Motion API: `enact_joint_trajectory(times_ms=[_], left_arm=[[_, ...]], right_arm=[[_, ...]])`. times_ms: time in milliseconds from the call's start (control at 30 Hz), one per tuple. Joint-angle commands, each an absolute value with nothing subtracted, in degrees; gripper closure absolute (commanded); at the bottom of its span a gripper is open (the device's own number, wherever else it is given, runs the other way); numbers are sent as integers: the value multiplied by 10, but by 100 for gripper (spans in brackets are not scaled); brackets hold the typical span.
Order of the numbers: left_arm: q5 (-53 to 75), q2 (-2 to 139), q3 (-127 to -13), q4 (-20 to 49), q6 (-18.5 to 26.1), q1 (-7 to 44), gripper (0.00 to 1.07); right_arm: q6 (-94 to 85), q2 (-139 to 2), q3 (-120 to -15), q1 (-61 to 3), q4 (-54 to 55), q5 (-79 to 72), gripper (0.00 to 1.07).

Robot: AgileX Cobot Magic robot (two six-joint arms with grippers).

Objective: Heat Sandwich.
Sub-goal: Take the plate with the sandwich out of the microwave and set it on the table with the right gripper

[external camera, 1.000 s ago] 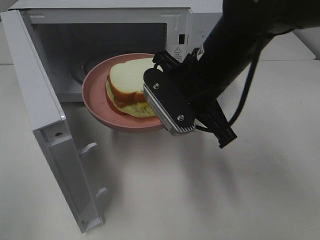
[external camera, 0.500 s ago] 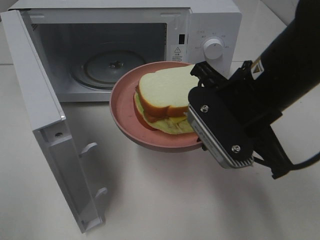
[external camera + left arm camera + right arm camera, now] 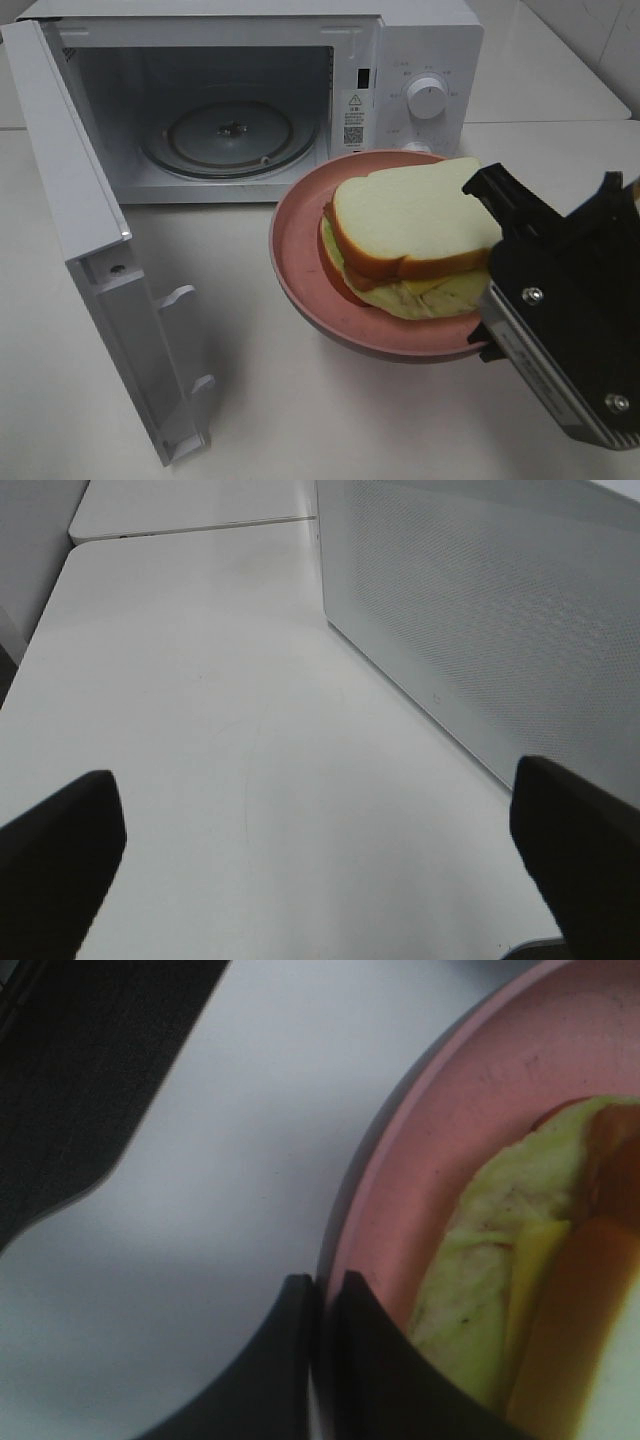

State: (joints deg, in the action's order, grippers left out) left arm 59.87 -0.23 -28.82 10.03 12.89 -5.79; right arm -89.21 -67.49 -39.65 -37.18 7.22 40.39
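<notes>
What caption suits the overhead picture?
Black right gripper pinches round pink plate carrying white-bread sandwich before open white microwave.

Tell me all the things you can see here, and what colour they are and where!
microwave: one, white, at the back of the table, empty inside
microwave door: one, white, swung wide open on the left
glass turntable: one, clear, on the microwave floor
knobs: two, white, on the microwave's front panel
table: one, white, under everything
plate: one, pink, in front of the microwave, outside it
sandwich: one, white bread with brown crust and yellow-green filling, lying on the plate
right gripper: one, black, fingers pinched shut on the plate's rim
left gripper: one, black, fingers wide open above the bare table beside the microwave, holding nothing
</notes>
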Motion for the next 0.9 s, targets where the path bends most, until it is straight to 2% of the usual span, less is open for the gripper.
enact_joint_trajectory(times_ms=[33, 333, 900], left_arm=[[593, -15, -288, 101, 127, -61, 5], [593, -15, -288, 101, 127, -61, 5], [593, -15, -288, 101, 127, -61, 5]], right_arm=[[-877, -646, -382, -375, 73, 398, 106], [-807, -571, -331, -375, 36, 413, 106], [-431, -553, -323, -375, -114, 431, 107]])
